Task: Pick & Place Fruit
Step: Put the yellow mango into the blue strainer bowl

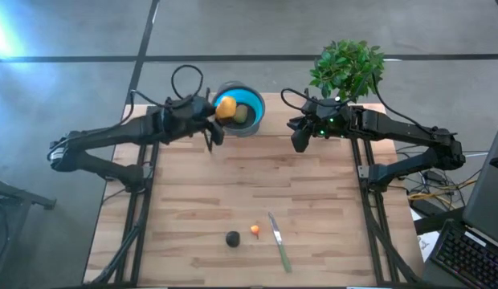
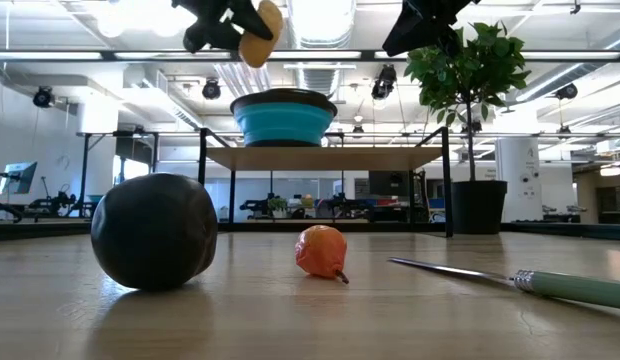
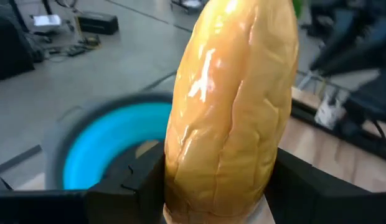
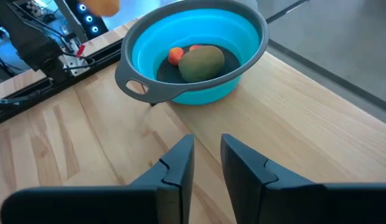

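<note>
My left gripper point(image 1: 216, 120) is shut on the elongated orange-yellow fruit point(image 1: 226, 107) at the left rim of the blue bowl point(image 1: 253, 98) near the table's far edge. The olive-brown oval fruit point(image 4: 202, 62) and a tiny red fruit point(image 4: 175, 55) lie in the bowl. The black round fruit point(image 1: 233, 238) and the tiny orange fruit point(image 1: 255, 230) rest on the table near its near edge. My right gripper point(image 4: 207, 149) hovers to the right of the bowl, narrowly open, holding nothing. My left gripper pinches the orange-yellow fruit between its two fingers, one on each long side near its rear end point(image 3: 180, 186). The fruit runs forward along the fingers and past their tips. It is lifted clear, above bowl height in the low view point(image 2: 258, 35).
A slim green-handled knife point(image 1: 279, 249) lies right of the tiny orange fruit near the near edge. A potted plant point(image 1: 348, 68) stands behind my right arm at the far right corner. The middle of the wooden table point(image 1: 257, 185) is bare board.
</note>
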You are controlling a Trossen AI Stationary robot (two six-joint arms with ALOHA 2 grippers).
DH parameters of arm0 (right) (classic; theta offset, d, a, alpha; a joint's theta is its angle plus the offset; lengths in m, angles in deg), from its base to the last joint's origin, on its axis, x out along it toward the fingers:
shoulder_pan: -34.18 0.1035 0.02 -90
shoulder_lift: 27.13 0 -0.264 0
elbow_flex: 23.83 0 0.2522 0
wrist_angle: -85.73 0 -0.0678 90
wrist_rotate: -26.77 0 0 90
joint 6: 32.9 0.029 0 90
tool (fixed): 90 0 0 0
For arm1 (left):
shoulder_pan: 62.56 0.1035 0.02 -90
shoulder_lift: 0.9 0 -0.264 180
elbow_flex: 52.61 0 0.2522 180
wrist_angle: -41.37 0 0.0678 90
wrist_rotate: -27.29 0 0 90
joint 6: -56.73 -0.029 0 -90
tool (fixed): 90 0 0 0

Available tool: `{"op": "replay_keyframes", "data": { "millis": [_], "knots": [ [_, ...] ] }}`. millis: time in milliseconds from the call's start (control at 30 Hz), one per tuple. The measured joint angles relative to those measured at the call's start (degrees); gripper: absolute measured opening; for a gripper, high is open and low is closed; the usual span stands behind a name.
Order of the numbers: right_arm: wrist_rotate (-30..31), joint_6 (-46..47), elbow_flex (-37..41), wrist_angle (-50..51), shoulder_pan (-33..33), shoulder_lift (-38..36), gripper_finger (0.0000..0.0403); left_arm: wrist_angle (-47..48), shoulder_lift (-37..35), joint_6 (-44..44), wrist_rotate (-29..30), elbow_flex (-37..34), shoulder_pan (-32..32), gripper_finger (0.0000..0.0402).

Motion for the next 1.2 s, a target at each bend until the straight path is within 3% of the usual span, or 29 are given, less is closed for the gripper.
{"op": "replay_keyframes", "data": {
  "millis": [167, 533, 867, 1200],
  "knots": [
    [0.02, 0.0, 0.01, 0.0, 0.0, 0.0, 0.0094, -3.93, 1.67, 1.11, 0.14, -0.03, 3.1, 0.0218],
    [0.07, -1.31, 0.01, -0.04, 0.0, 0.0, 0.012, -3.32, 9.71, 7.11, 0.1, 2.19, 8.81, 0.0218],
    [0.2, -1.51, 0.01, -0.06, 0.0, 0.0, 0.0138, 20.85, 17.94, 10.74, 0.1, 17.12, 11.64, 0.0218],
    [0.17, -1.51, 0.01, -0.05, 0.0, 0.0, 0.0151, 29.66, 24.22, 10.68, -0.86, 25.11, 11.82, 0.0218]
  ]
}}
